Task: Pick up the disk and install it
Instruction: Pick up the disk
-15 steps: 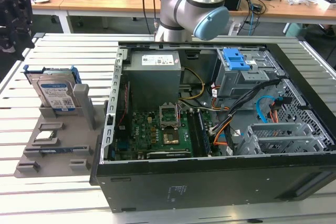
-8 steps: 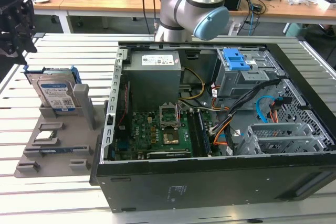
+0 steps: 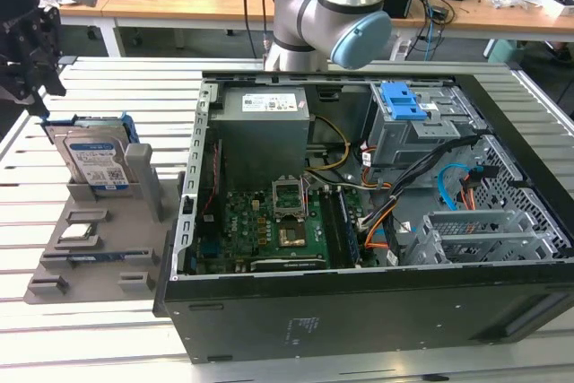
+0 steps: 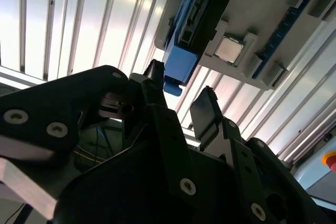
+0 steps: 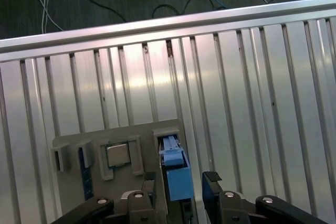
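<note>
1. Tool (image 3: pixel 34 87): a black two-finger unit at about 10 o'clock in the exterior view. It hangs above the tabletop (image 3: pixel 134 96) and clear of everything on it.
2. Tool state: in the first wrist view the fingers (image 5: pixel 211 183) are spread wide and hold nothing. The blue edge of the disk appears in the gap between them, farther from the camera.
3. Disk (image 3: pixel 94 161): a silver drive with a white-and-blue label, framed by a blue bracket. It stands upright on its edge in a slot of the grey fixture (image 3: pixel 108 253), at about 9 o'clock in the exterior view. The tool is at 11 o'clock from it and does not touch it.
4. Grey fixture: a flat holder plate that lies on the slatted metal tabletop, just beside the computer case (image 3: pixel 359 311) at the case's 9 o'clock.
5. Processor chip (image 3: pixel 79 232): a small square silver part that sits in a pocket of the fixture, at 6 o'clock from the disk. In the second wrist view the chip (image 4: pixel 230 50) lies near the blue bracket of the disk (image 4: pixel 181 59).
6. Computer case: a black tower that lies on its side with the cover off and the motherboard (image 3: pixel 278 221) exposed. A grey drive bay with a blue latch (image 3: pixel 401 100) occupies its 1 o'clock corner.
7. Robot arm (image 3: pixel 332 6): the grey-and-blue joint rises behind the case at 12 o'clock.
</note>
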Robot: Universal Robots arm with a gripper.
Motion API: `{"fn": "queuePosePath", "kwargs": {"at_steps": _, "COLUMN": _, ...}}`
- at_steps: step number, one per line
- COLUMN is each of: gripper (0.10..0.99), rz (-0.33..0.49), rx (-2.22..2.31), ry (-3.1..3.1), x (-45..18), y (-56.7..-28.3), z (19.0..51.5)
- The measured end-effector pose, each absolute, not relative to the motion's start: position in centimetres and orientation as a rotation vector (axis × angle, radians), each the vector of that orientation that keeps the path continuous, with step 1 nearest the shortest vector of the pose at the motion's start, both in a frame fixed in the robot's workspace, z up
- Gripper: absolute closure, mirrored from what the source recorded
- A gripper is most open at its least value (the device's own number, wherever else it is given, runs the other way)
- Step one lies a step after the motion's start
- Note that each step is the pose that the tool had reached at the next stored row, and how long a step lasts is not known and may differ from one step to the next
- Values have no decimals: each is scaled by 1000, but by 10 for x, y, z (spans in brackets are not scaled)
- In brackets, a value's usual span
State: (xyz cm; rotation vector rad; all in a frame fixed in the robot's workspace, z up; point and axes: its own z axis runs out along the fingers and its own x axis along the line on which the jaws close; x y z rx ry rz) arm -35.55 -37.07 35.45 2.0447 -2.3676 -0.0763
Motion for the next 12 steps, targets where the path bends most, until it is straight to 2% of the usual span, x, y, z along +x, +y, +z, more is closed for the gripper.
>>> {"fn": "queuePosePath", "kwargs": {"at_steps": 12, "gripper": 604, "rz": -54, "rx": 2083, "ry": -2317, "x": -341, "y": -369, "z": 333}}
